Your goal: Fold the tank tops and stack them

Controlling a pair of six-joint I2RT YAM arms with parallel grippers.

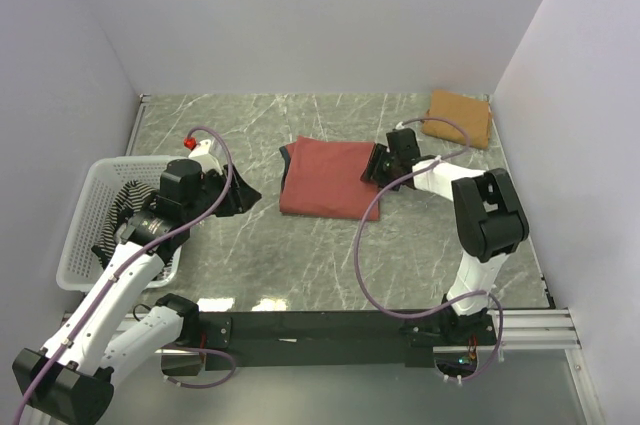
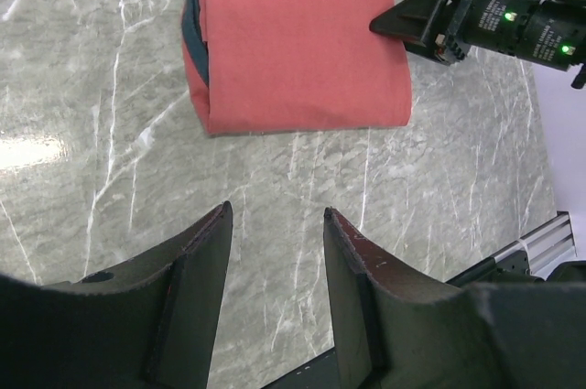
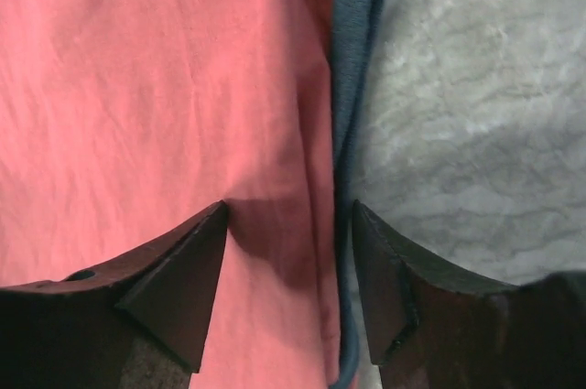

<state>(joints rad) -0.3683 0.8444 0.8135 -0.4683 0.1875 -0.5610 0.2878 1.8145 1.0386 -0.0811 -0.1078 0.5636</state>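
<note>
The rust-red tank top (image 1: 325, 177) lies folded in a flat rectangle mid-table, dark trim (image 3: 357, 41) along its edge. My right gripper (image 1: 372, 167) is at its right edge, open. In the right wrist view its jaws (image 3: 288, 206) straddle that edge, one finger over the red cloth (image 3: 137, 87), the other over bare table. My left gripper (image 2: 275, 210) hangs open and empty above the marble, just left of the red top (image 2: 293, 32). A tan-brown tank top (image 1: 460, 117) lies folded at the back right. The striped tank top (image 1: 125, 207) sits crumpled in the basket.
A white mesh basket (image 1: 78, 245) stands at the left edge beside my left arm. White walls close in the table on three sides. The black rail with the arm bases (image 1: 320, 325) runs along the near edge.
</note>
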